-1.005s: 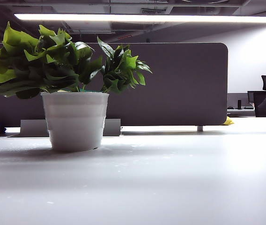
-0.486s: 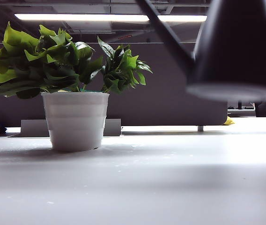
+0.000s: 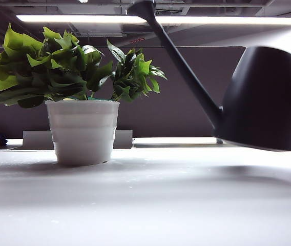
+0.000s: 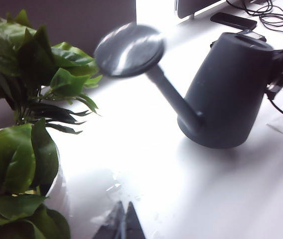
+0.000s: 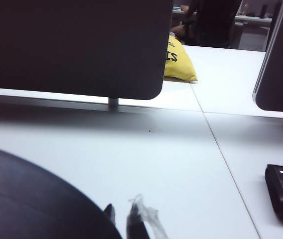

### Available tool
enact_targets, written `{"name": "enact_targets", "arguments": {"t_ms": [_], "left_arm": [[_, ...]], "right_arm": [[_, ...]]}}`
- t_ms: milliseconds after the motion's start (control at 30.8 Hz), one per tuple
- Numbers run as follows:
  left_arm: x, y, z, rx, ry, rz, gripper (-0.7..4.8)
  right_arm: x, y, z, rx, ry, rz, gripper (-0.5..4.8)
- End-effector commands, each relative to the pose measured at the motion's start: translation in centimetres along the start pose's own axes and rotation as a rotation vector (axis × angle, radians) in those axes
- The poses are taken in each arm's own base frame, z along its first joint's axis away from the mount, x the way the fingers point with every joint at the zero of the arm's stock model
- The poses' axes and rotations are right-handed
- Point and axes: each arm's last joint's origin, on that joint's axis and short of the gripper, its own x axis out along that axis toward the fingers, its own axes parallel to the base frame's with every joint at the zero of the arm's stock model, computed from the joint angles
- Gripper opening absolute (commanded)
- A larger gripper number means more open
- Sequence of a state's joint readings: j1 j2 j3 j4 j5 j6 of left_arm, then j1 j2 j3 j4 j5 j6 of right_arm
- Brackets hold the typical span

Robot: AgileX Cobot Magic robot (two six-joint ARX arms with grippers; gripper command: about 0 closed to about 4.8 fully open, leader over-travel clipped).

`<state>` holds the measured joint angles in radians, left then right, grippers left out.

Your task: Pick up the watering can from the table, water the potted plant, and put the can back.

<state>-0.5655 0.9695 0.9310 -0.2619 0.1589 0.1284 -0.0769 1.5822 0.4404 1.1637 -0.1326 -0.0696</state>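
Right gripper (image 5: 124, 219) clamped the watering can (image 3: 263, 100) aloft beside the potted plant (image 3: 81, 102), lowering it to the table; left gripper (image 4: 122, 224) hovered shut

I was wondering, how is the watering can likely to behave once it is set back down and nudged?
The watering can probably stands steadily: its base is wider than its top. Its long spout reaches toward the potted plant, so a push there would likely swing it. The matte surface looks unlikely to slip.

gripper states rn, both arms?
Left gripper: shut, empty, beside the plant.
Right gripper: shut on the can, just above the table.
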Motion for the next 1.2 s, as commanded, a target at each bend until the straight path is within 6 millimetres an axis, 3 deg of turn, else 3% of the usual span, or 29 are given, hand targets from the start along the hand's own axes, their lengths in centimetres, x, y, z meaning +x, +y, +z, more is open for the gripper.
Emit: {"name": "enact_targets", "arguments": {"t_ms": [32, 227, 454, 811, 1200], "left_arm": [[0.0, 0.1, 0.2, 0.041, -0.01, 0.025, -0.06], [0.0, 0.1, 0.1, 0.059, -0.005, 0.026, -0.06], [0.0, 0.1, 0.1, 0.083, -0.004, 0.025, -0.06], [0.0, 0.1, 0.1, 0.109, -0.004, 0.025, -0.06], [0.1, 0.0, -0.2, 0.104, 0.027, 0.02, -0.06]], "right_arm": [[1.3, -0.3, 1.2, -0.069, -0.14, 0.03, -0.02], [2.6, -0.5, 1.4, -0.143, -0.168, 0.032, -0.02], [2.7, -0.6, 1.7, -0.169, -0.193, 0.026, -0.02], [3.2, -0.5, -0.4, -0.164, -0.167, 0.03, -0.02], [3.3, -0.4, -0.9, -0.117, -0.139, 0.037, -0.01]]}}
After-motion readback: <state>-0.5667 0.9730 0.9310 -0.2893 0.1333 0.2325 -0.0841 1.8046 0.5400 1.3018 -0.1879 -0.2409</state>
